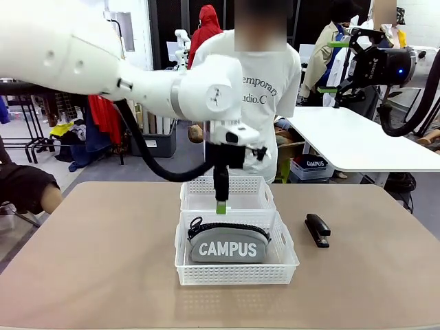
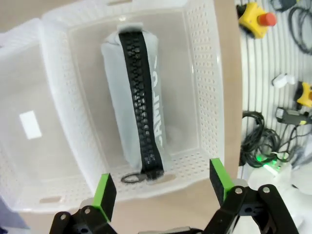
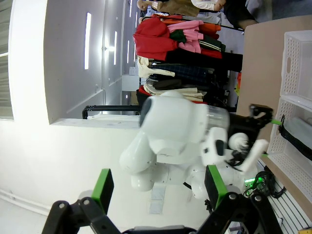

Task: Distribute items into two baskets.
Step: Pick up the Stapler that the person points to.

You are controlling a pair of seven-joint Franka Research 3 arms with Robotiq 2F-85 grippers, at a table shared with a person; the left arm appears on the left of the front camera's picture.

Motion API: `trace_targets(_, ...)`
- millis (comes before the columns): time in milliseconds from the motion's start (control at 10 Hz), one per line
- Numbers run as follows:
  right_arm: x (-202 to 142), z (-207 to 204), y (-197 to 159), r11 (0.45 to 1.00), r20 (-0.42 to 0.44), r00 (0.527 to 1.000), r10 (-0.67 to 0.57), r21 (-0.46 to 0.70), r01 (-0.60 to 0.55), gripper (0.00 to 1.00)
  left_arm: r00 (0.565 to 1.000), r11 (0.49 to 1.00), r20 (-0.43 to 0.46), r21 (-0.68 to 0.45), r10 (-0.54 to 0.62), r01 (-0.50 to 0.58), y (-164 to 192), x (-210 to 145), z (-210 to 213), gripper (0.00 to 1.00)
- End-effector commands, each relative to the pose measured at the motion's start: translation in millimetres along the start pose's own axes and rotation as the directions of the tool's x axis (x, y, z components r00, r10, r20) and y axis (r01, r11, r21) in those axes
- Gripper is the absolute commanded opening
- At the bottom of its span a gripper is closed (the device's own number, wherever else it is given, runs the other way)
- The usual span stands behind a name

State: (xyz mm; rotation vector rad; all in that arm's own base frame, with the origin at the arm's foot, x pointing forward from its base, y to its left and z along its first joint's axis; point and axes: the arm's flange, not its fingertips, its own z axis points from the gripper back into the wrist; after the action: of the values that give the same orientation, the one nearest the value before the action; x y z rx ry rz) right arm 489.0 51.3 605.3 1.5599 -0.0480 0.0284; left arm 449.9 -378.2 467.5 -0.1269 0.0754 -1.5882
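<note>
The left tool (image 1: 221, 205), fingers apart and empty, hangs over the near basket (image 1: 237, 276), where the grey pouch (image 1: 227, 247) lies. The far basket (image 1: 199, 185) sits just behind. The stapler (image 1: 317, 229) rests on the desk (image 1: 103, 261) to the right. The right tool (image 3: 157, 187), also apart, is held high.

A person (image 1: 275, 117) stands behind the tan table (image 1: 103, 261); white table (image 1: 357, 137) beyond.

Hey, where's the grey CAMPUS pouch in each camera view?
Front view: pouch low centre, inside the nearer basket.
Left wrist view: pouch mid-picture, zip facing the camera.
Right wrist view: pouch likely the dark sliver at the right edge.
Shared landmark: that basket's lattice wall.
</note>
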Motion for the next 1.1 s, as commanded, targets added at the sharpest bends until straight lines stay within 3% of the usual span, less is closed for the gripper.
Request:
trace_targets(0,-0.4,0.2,1.9,1.000,0.000,1.000,0.003,0.001,-0.003,1.00,0.998,0.998,0.057,0.055,0.040,-0.043,-17.8,-29.2,18.0,1.00)
trace_targets(200,-0.4,0.2,1.9,1.000,0.000,1.000,0.003,0.001,-0.003,1.00,0.984,0.985,0.125,0.103,0.125,-0.138,-33.1,-48.0,51.1,1.00)
trace_targets(300,-0.4,0.2,1.9,1.000,0.000,1.000,0.003,0.001,-0.003,1.00,0.959,0.967,0.180,0.087,0.220,-0.238,-37.3,-54.6,63.6,1.00)
trace_targets(500,-0.4,0.2,1.9,1.000,0.000,1.000,0.003,0.001,-0.003,1.00,0.834,0.868,0.304,0.041,0.460,-0.494,-44.1,-71.7,91.4,1.00)
trace_targets(900,-0.4,0.2,1.9,1.000,0.000,1.000,0.003,0.001,-0.003,1.00,0.635,0.703,0.469,0.041,0.614,-0.710,-63.9,-115.6,126.4,1.00)
trace_targets(1000,-0.4,0.2,1.9,1.000,0.000,1.000,0.003,0.001,-0.003,1.00,0.626,0.694,0.486,0.053,0.610,-0.718,-68.0,-121.6,134.3,1.00)
